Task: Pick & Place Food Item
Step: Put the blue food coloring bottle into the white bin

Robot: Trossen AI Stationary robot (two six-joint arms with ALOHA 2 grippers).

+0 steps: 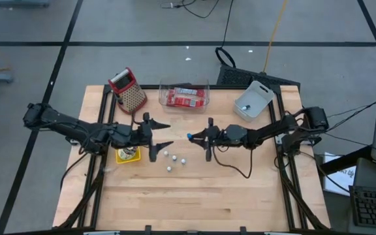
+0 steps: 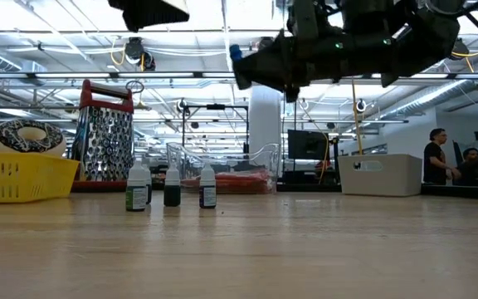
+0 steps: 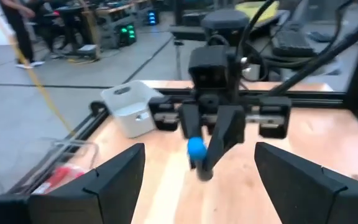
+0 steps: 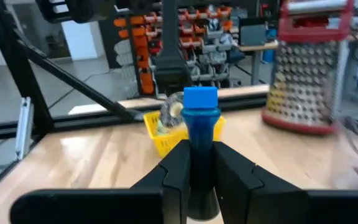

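The right tool (image 4: pixel 194 168) is squeezing a blue-capped bottle (image 4: pixel 200 134) above the surface (image 1: pixel 240 196); the left tool (image 1: pixel 160 135) is gaping beside it. A loose squeeze could drop it.

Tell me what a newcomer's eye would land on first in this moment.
The two arms meeting mid-table: the right gripper is shut on a blue-capped bottle, facing the wide-open left gripper. Beneath them stand small white-capped bottles, with a red-topped grater at the back.
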